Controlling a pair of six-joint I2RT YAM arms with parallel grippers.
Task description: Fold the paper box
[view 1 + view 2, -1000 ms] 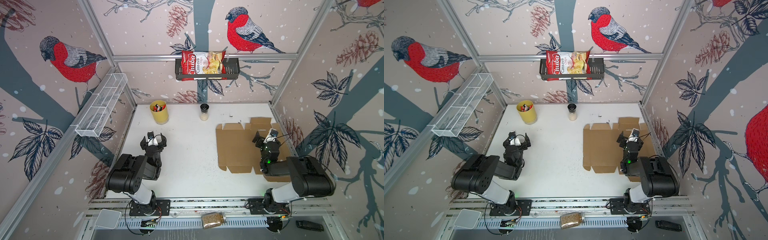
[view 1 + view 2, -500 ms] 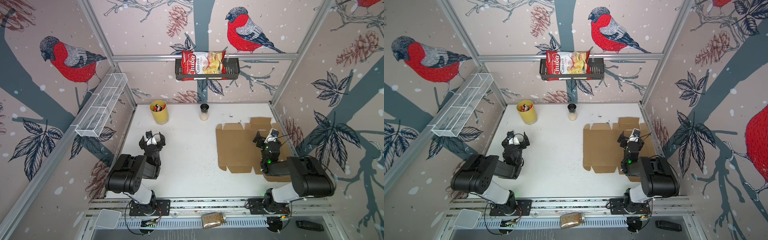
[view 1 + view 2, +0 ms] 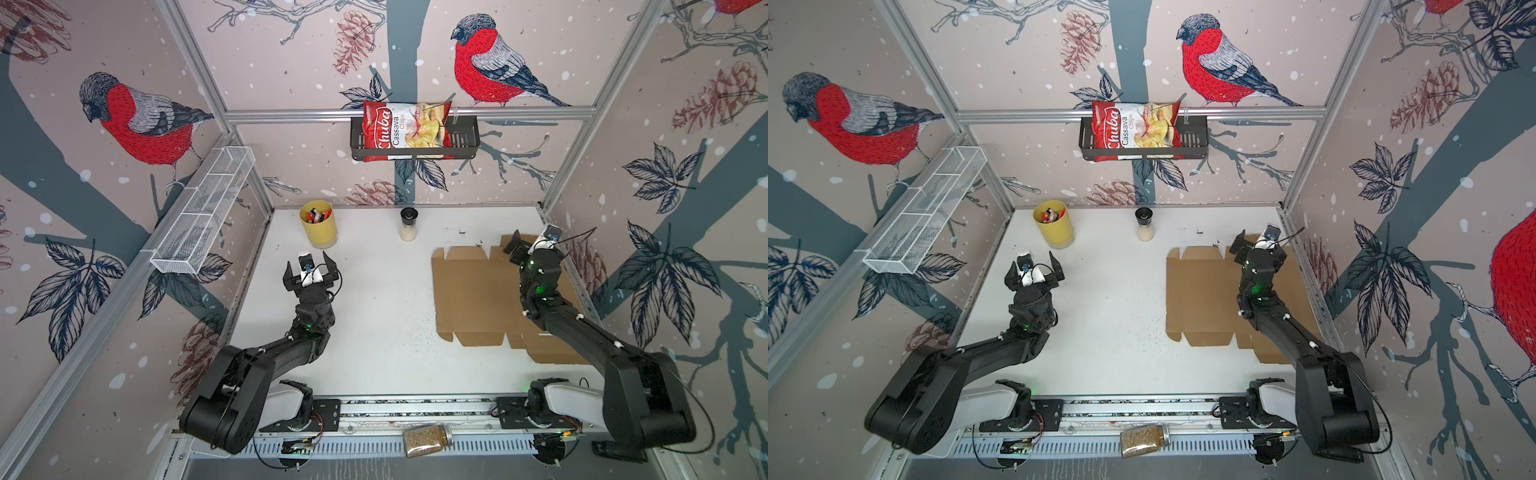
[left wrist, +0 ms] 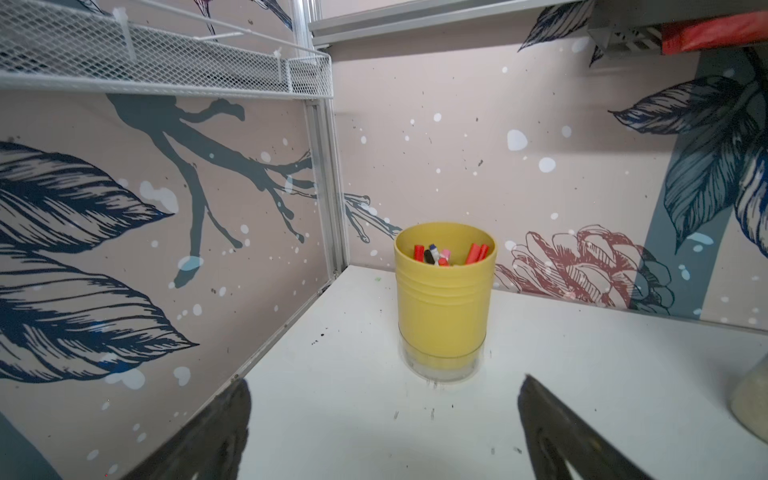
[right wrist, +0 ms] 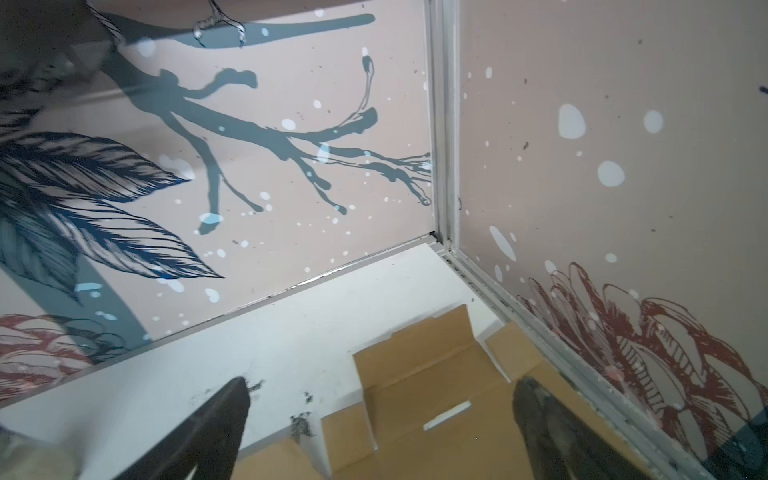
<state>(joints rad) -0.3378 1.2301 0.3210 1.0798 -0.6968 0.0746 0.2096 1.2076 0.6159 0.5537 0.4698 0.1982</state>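
The left pincer point(image 3: 309, 262) and the right pincer point(image 5: 381, 386) both point forward, jaws spread wide, holding nothing.

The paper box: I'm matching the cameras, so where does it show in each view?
Top view: the paper box lies flat on the right side of the table.
Top view: paper box in the same spot.
Left wrist: not in it.
Right wrist: paper box between and beyond the fingers of the open right pincer.
Shared landmark: the corner post behind it.
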